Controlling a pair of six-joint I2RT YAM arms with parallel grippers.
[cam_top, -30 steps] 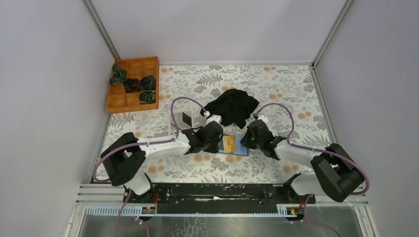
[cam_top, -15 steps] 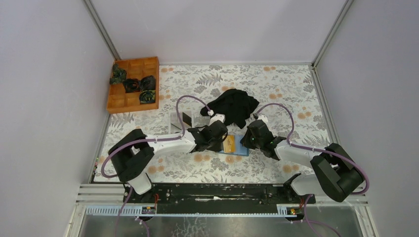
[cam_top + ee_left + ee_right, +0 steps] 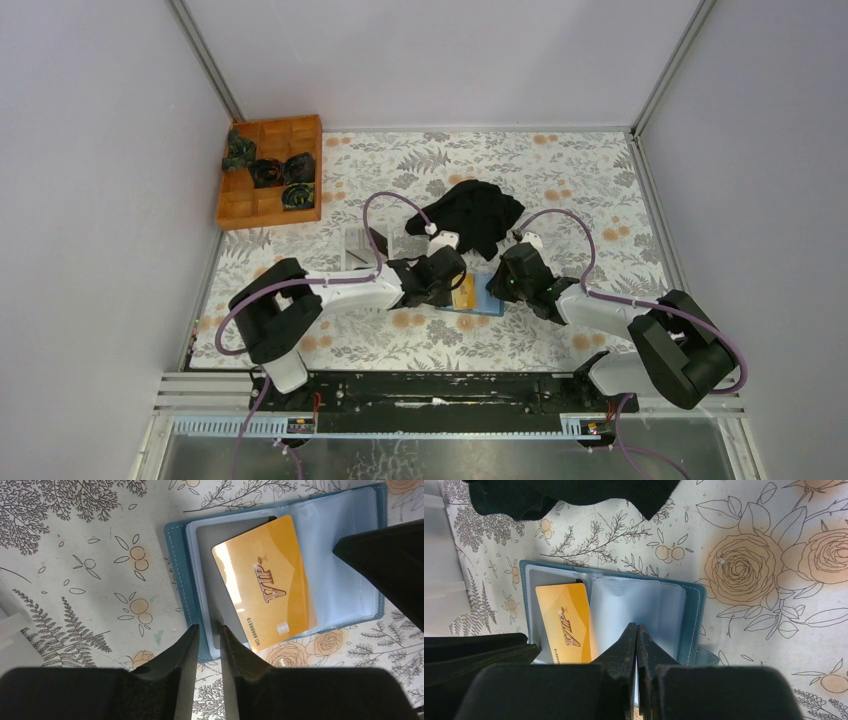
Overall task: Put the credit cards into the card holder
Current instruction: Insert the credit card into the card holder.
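I see right claw (image 3: pixel 636 626) pressed together on card holder (image 3: pixel 644 602); left claw (image 3: pixel 208 628) barely spread, empty; I'd square the skewed gold card (image 3: pixel 265 590), then nudge it in

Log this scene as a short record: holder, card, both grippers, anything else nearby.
card holder: open flat on the table, clear pockets facing up
gold card: lying tilted on the page nearer the left arm, one end past the holder's edge
left gripper: jaws narrowly apart at that page's edge; whether it grips anything is unclear
right gripper: shut, tips over the other page
black cloth: bunched behind the holder, apart from it
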